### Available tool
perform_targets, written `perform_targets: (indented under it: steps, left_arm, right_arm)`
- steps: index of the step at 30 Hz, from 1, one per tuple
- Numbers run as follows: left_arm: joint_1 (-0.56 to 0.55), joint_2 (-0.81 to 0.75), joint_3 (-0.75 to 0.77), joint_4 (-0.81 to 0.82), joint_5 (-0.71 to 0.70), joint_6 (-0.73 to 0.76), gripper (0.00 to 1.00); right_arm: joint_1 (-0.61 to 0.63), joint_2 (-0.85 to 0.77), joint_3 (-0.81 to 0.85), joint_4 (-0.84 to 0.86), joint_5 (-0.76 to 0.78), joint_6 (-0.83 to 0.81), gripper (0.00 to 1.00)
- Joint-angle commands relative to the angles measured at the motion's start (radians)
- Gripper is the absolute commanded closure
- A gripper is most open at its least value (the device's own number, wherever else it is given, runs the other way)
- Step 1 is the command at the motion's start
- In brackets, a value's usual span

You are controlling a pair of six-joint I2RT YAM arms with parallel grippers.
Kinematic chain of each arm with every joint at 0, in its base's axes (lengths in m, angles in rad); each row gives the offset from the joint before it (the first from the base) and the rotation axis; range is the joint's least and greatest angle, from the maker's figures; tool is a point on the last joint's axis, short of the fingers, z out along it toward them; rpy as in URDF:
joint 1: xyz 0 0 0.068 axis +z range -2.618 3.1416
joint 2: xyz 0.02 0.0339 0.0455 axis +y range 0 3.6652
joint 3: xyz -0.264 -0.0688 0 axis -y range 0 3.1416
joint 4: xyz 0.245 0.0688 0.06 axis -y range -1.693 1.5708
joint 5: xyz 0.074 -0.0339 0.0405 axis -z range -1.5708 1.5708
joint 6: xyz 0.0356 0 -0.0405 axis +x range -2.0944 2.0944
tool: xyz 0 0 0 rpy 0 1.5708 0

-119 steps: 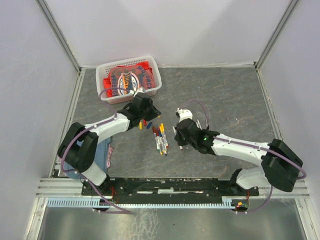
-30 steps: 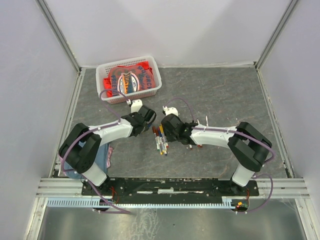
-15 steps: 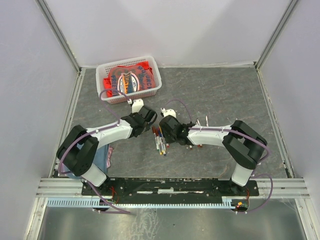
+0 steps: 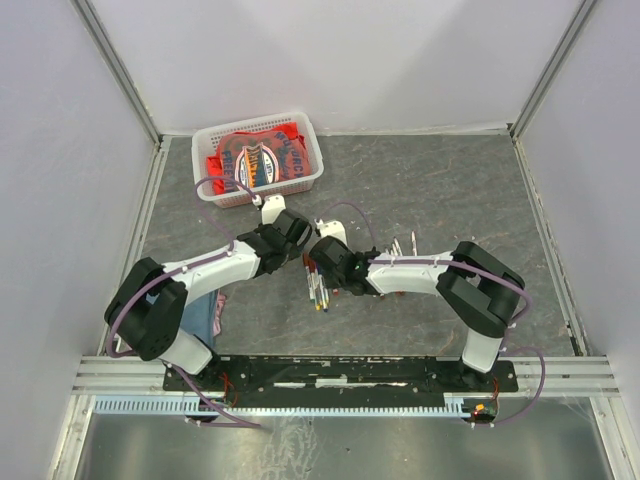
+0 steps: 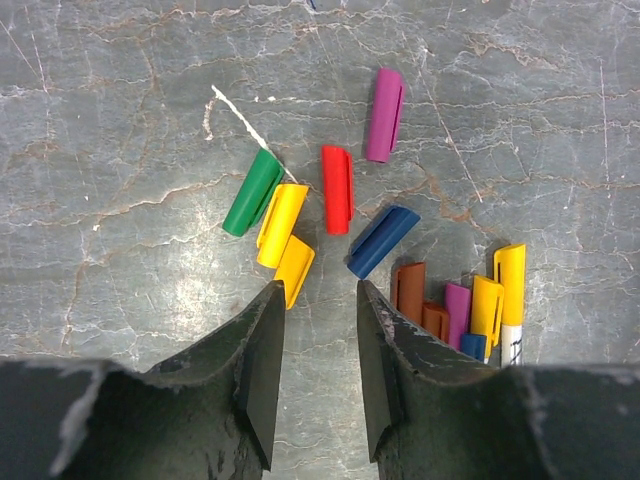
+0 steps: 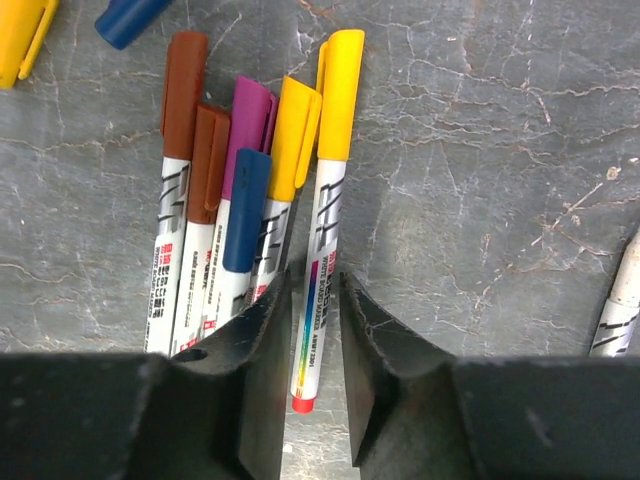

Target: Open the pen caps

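Observation:
Several loose pen caps lie in the left wrist view: green (image 5: 253,192), two yellow (image 5: 282,211), red (image 5: 337,188), purple (image 5: 385,115) and blue (image 5: 383,241). My left gripper (image 5: 318,290) hangs open just short of them, nothing between its fingers. Beside them is a bundle of capped pens (image 6: 225,200) with brown, purple, blue and yellow caps. My right gripper (image 6: 316,278) straddles the white barrel of the rightmost pen (image 6: 322,230), which has a yellow cap (image 6: 338,95). Its jaws stand narrow with a thin gap each side. From above, both grippers (image 4: 292,243) (image 4: 320,262) meet over the pens (image 4: 318,288).
A white basket (image 4: 312,152) with a red printed cloth (image 4: 250,160) stands at the back left. Thin white uncapped barrels (image 4: 405,245) lie behind and under the right arm; one shows at the wrist view's edge (image 6: 620,310). A blue cloth (image 4: 215,300) lies near the left base.
My right gripper has slid left along the pen bundle and its jaws have opened and are now closing around the yellow-capped pen's barrel. The left gripper has also moved across and come lower.

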Motion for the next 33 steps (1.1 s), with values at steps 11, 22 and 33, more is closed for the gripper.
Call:
perform_targets:
  steps: [11,22,33]
  left_arm:
    - [-0.004,-0.026,0.018,0.04,0.055,-0.039,0.55]
    - [0.0,-0.103,-0.021,0.153,0.232,-0.129,0.5]
    - [0.028,-0.135,-0.06,0.218,0.369,-0.173,0.47]
  right_arm:
    - [0.013,-0.011,-0.055,-0.045,0.047,0.074,0.98]
    - [0.014,-0.136,-0.125,0.023,0.081,0.09,0.99]
    - [0.044,-0.233,-0.167,0.072,0.062,0.099,0.99]
